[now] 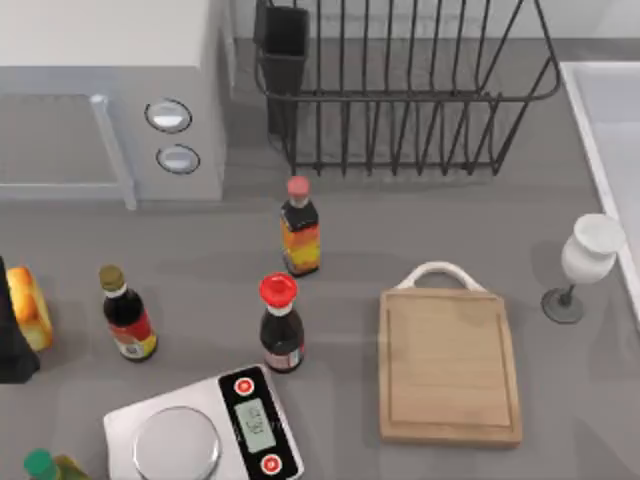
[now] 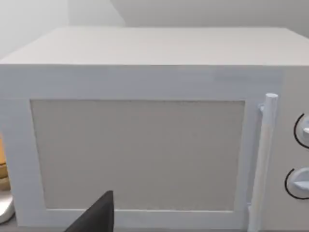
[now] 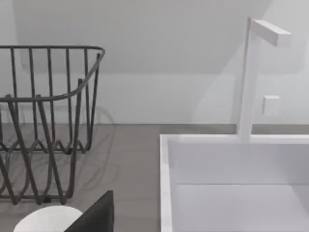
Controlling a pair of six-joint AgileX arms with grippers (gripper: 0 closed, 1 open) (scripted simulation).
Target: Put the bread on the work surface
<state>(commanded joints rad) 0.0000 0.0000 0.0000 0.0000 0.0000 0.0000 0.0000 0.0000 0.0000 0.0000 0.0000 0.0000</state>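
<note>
Since the bread (image 1: 28, 308) sits at the counter's (image 1: 200, 250) far left edge, touching a dark shape that may be my left gripper, whose fingers I cannot tell, the left arm looks nearer, and the work surface (image 1: 448, 365) lies well right.
</note>
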